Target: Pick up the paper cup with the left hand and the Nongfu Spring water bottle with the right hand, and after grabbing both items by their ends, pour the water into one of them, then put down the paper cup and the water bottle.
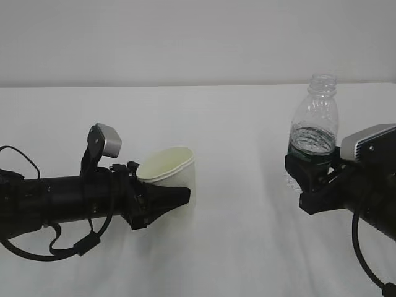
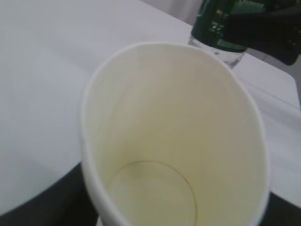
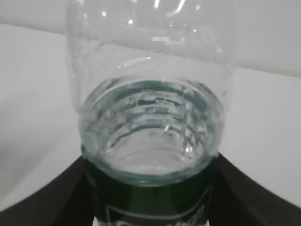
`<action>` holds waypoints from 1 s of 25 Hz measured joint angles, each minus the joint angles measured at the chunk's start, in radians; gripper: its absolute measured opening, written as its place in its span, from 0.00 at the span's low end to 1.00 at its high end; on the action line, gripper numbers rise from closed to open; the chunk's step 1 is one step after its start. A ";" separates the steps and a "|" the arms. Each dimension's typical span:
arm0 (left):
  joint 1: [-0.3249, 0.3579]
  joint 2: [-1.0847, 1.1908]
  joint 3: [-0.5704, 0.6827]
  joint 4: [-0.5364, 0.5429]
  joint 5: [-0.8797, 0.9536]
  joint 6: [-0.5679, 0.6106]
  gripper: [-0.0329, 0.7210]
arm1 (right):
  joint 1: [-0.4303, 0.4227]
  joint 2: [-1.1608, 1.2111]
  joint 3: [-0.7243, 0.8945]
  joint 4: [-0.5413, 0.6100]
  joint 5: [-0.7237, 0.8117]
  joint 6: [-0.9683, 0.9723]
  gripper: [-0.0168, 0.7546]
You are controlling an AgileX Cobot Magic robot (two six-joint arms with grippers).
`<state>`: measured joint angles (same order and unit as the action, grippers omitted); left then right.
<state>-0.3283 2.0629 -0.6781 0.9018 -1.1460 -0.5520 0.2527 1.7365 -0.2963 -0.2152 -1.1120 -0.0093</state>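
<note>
Left end effector gripping tilted paper cup, right end effector gripping upright, uncapped water bottle

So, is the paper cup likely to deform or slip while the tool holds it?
Probably it deforms easily: the paper cup's rim already looks oval, not round, in the left tool. It appears empty, so likely very light. Its smooth tapered wall might slide if the grip loosens.

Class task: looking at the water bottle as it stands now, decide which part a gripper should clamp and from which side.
Clamp the water bottle at its green label band, from the side: it stands upright and uncapped, so the right gripper grips it there.
</note>
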 joint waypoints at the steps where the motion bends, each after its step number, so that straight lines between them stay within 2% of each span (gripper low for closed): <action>1: 0.000 0.000 -0.015 0.025 0.000 -0.015 0.65 | 0.000 0.000 0.002 0.000 0.000 0.002 0.62; 10: -0.023 0.000 -0.098 0.153 0.000 -0.043 0.65 | 0.000 -0.096 0.073 0.000 0.000 0.009 0.62; 17: -0.100 0.000 -0.167 0.211 0.010 -0.045 0.65 | 0.000 -0.146 0.111 0.001 -0.002 0.009 0.62; 25: -0.171 0.000 -0.241 0.246 0.108 -0.069 0.65 | 0.000 -0.147 0.182 0.001 -0.002 0.015 0.62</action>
<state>-0.4989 2.0629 -0.9192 1.1478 -1.0378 -0.6209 0.2527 1.5900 -0.1142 -0.2143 -1.1138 0.0053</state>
